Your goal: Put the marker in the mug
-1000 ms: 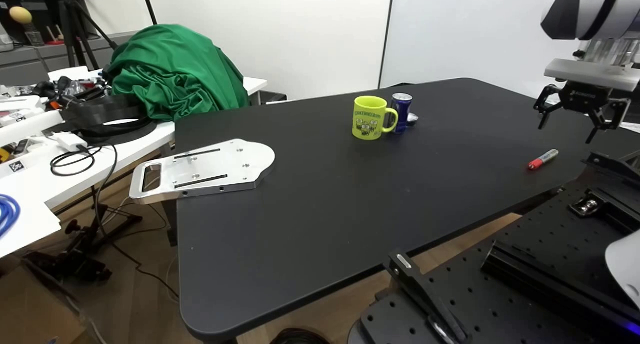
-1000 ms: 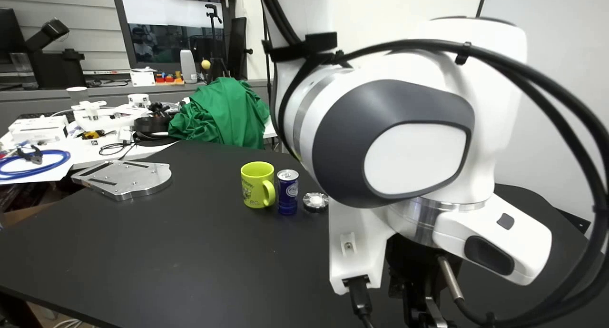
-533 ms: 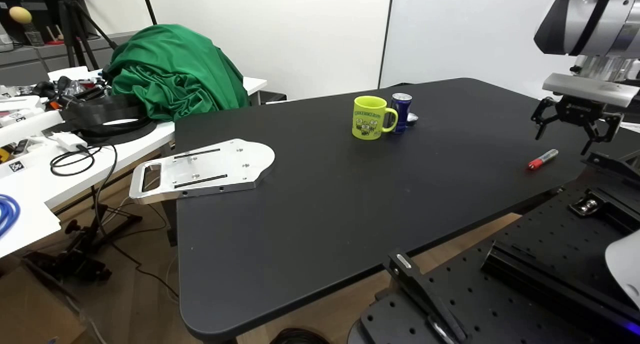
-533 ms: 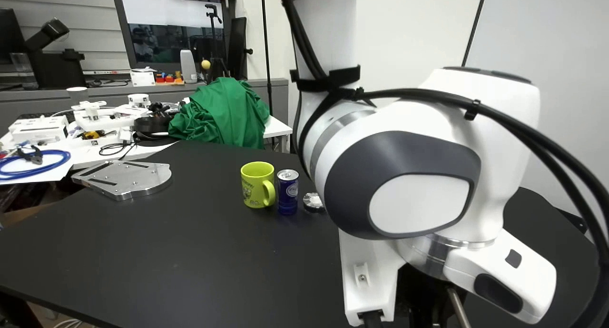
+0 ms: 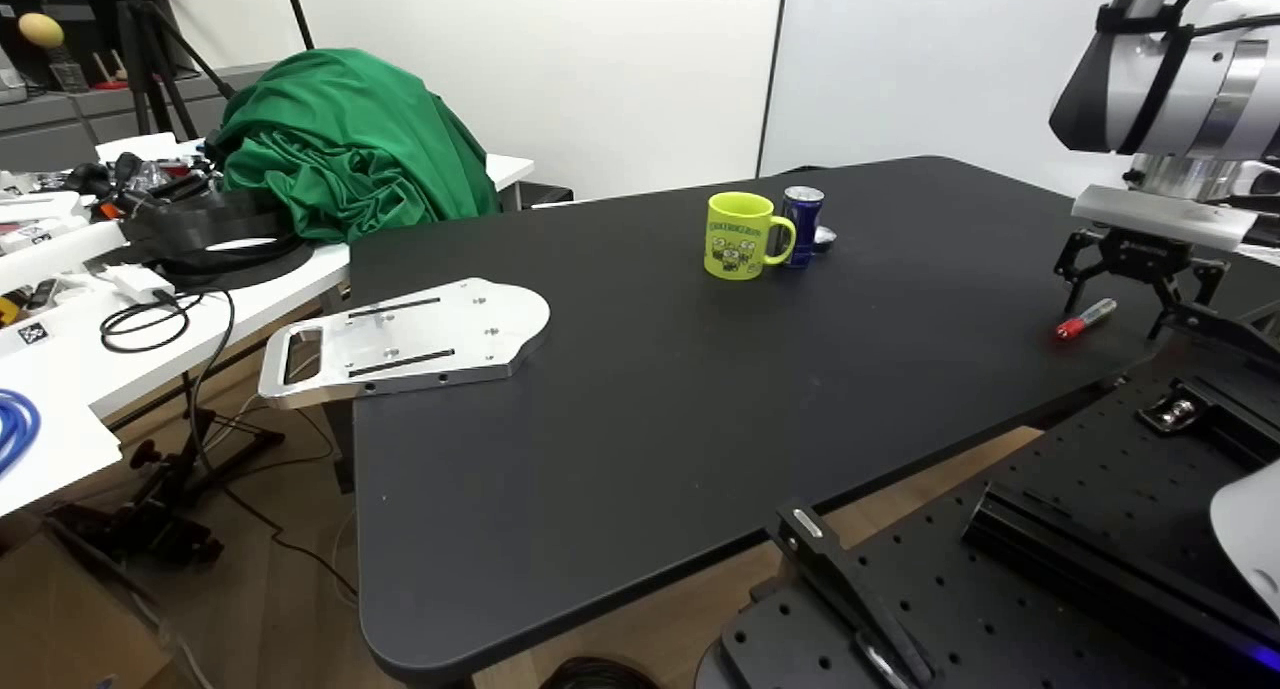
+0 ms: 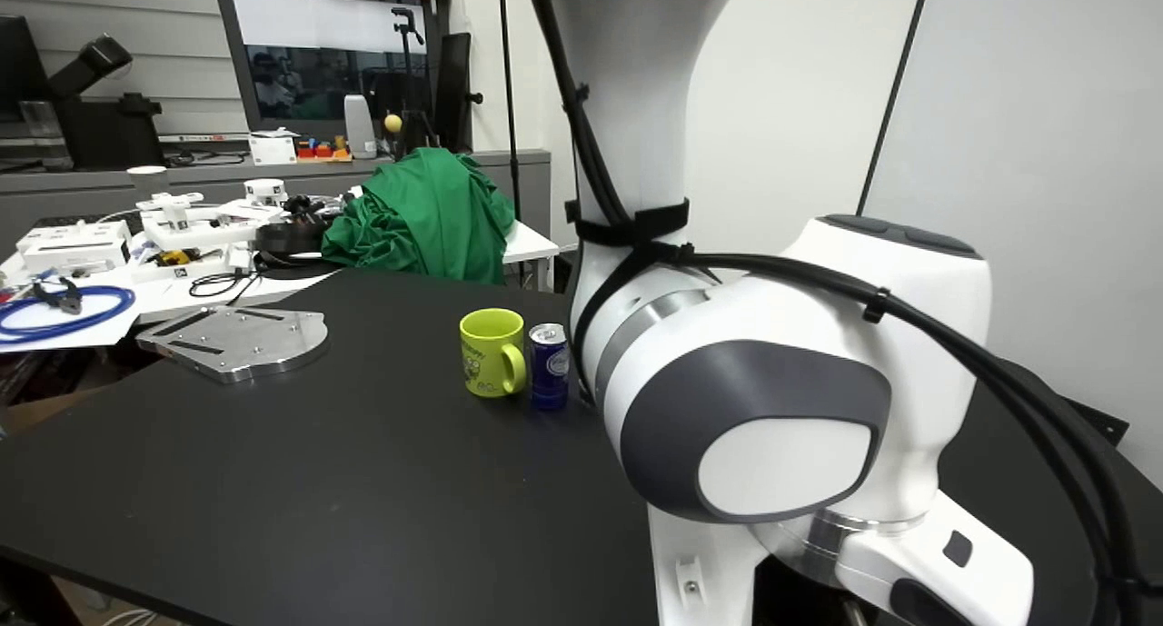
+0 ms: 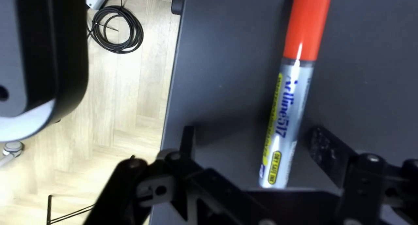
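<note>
At right in an exterior view, with the hand (image 5: 1113, 321) spread wide astride the marker (image 5: 1087, 319) on the surface (image 5: 600, 469); hard to say whether touching either. Toward upper centre, with the mug (image 5: 735, 241) upright.

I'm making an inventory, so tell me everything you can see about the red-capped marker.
The marker is slim and straight: a glossy, plastic-looking red cap, fitted on, and a silvery grey barrel. Blue lettering reads Artline 517; there is a yellow strip along one side and a yellow oval reading Dry Safe Ink. It lies flat on the dark table, between the open jaws of the gripper in the wrist view; only the table is seen touching it.
</note>
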You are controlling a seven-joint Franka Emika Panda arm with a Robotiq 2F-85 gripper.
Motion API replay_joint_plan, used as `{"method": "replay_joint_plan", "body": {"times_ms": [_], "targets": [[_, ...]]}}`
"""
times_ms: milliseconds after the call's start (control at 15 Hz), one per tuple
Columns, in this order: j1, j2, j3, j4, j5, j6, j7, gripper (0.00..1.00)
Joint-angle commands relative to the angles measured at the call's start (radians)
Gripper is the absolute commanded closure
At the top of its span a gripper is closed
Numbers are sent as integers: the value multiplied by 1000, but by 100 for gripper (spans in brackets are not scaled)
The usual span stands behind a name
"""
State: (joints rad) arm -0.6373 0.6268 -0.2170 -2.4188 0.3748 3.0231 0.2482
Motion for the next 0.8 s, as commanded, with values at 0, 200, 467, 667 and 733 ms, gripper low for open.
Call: {"method": "replay_joint_plan", "body": {"times_ms": [0, 200, 467, 667, 733], "targets": [[-8, 51, 13, 37, 14, 41, -1, 40], [-2, 52, 8, 37, 13, 53, 5, 60], [10, 56, 4, 31, 12, 74, 13, 88], [18, 59, 1, 30, 11, 87, 17, 100], [23, 61, -1, 30, 11, 91, 20, 100]]}}
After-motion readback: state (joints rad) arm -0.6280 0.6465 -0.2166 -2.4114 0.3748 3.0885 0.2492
